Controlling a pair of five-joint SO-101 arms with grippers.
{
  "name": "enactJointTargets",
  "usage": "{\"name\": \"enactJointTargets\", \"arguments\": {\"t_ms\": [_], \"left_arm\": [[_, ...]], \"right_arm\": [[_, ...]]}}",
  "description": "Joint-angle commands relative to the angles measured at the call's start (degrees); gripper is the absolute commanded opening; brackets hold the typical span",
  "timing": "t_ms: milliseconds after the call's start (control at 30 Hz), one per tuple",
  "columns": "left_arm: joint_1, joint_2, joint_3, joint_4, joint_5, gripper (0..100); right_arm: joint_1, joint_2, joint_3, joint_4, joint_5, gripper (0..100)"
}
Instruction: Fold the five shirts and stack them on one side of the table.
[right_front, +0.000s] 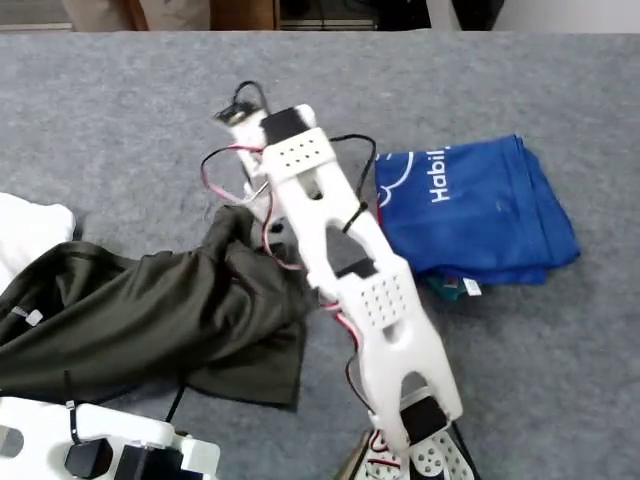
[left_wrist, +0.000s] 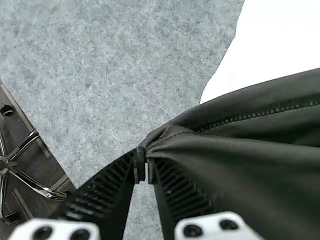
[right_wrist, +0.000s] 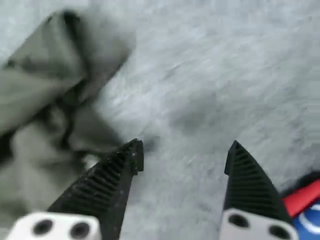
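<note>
The left gripper is pinched tight on a bunched edge of the dark olive shirt, which lies crumpled on the grey table beside a white shirt. The right gripper hangs with jaws spread wide, holding nothing, above bare felt just beside the olive cloth. 1 blue shirt lies folded, well apart to the right, over a bit of teal cloth

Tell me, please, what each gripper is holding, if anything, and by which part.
The left gripper is shut on the olive shirt, pinching a bunched stitched edge. The right gripper is open and holds nothing.
</note>
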Motion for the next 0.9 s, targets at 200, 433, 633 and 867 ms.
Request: {"name": "enactJointTargets", "arguments": {"t_ms": [200, 433, 633, 867], "left_arm": [[1.49, -0.75, -0.18, -0.7, 0.09, 2], [3.78, -0.75, -0.35, -0.62, 0.09, 2], [3.52, -0.75, -0.26, -0.62, 0.09, 2], [3.52, -0.75, -0.26, -0.62, 0.09, 2]], "right_arm": [[-6.81, -24.31, 21.49, 0.0, 1.23, 27.1], [-11.3, -19.74, 27.3, -5.19, 0.88, 27.1], [-9.98, -12.09, 26.95, -7.21, 1.23, 12.8], [-3.65, -9.63, 24.75, -2.29, 1.23, 1.9]]}}
